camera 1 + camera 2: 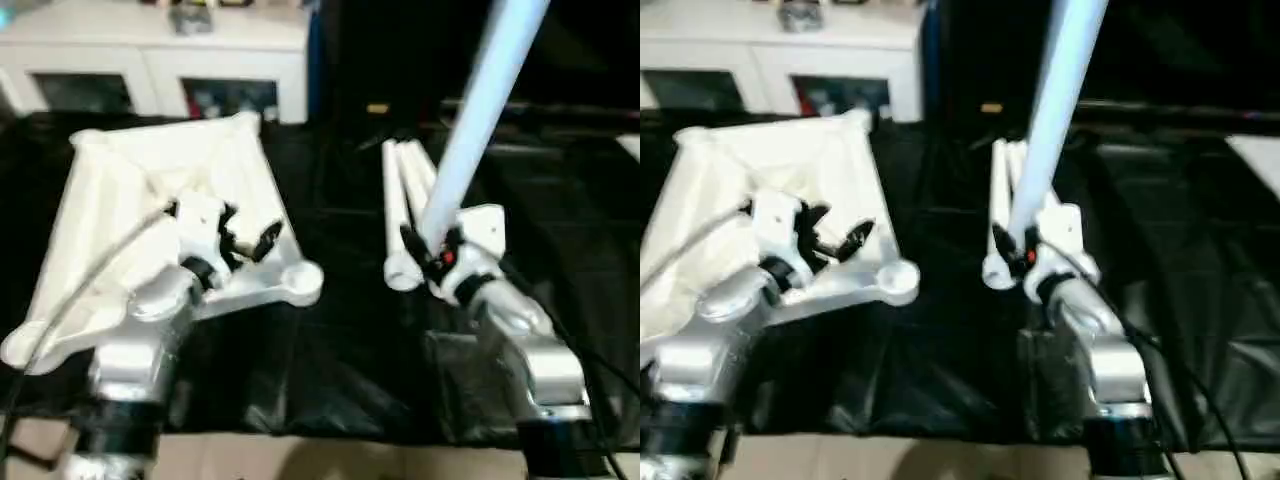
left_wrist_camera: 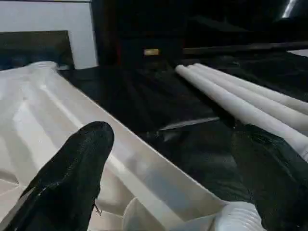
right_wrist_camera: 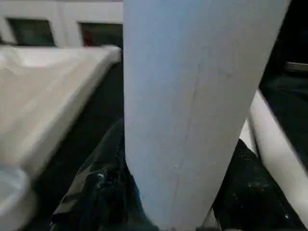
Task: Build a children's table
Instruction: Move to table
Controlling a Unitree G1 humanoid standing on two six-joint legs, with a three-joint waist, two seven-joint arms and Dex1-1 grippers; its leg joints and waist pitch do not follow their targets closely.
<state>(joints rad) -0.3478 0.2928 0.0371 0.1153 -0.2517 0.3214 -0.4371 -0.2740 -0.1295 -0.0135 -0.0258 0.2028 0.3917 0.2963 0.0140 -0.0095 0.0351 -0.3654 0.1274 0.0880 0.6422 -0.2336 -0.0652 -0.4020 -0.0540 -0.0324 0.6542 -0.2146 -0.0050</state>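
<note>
Your right gripper [image 1: 432, 252] has its jaws clamped near the lower end of 1 white tube leg [image 1: 482, 105], which rises steeply from between the black fingers [image 3: 98, 192] and leans away past the top of the head view. Your left gripper [image 1: 247, 238] stands spread wide with nothing between its 2 fingers [image 2: 72, 173]; it hovers over the near right part of the tabletop [image 1: 110, 200], just above the rim and close to the rounded corner socket [image 1: 300, 283]. That tabletop lies underside up on the black table cover [image 1: 330, 350], directly under and to the left of your left jaws. Beyond and just left of your right jaws, the other tube legs [image 1: 400, 190] lie side by side on the cover, touching each other, between your 2 grippers. Farther back stands a white cabinet [image 1: 160, 55].
</note>
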